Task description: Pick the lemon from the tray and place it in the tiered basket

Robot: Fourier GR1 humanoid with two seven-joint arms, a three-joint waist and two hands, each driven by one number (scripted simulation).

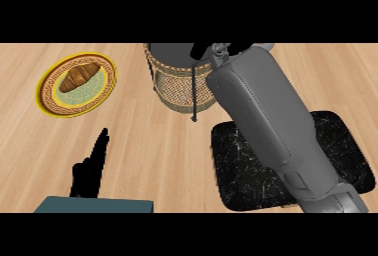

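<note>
Head view: the right forearm (273, 115) crosses the black tray (339, 145) toward 12 o'clock, its hand (214, 50) over the basket (177, 85); fingers cannot be told. The lemon is not visible. Left hand (90, 167) rests at 7 o'clock, fingers straight. A plate (77, 85) with a croissant (80, 76) lies at 10 o'clock.

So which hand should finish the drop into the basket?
The right. The right hand is already over the tiered basket, its forearm stretched across the black tray. The left hand rests open, low at the view's left. The lemon isn't visible.

Right forearm (269, 120) stretched over black tray (339, 145) to tiered basket (173, 87), left robot hand (90, 170) resting open.
</note>
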